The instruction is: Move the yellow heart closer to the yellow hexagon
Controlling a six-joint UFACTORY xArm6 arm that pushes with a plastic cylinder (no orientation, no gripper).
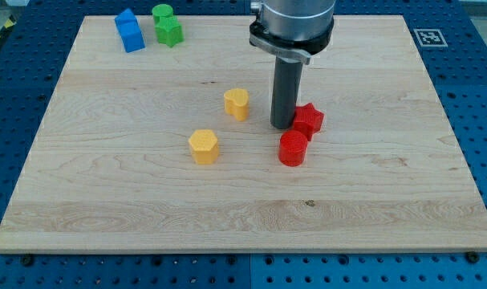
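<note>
The yellow heart (237, 103) lies near the board's middle. The yellow hexagon (204, 147) lies below and to the left of it, a short gap apart. My tip (283, 126) rests on the board to the right of the yellow heart, about a block's width away, and close against the left side of a red star-shaped block (309, 120).
A red round block (293, 149) lies just below the red star, touching it. At the view's top left are two blue blocks (129, 30) and two green blocks (168, 26). The wooden board (107, 201) sits on a blue perforated table.
</note>
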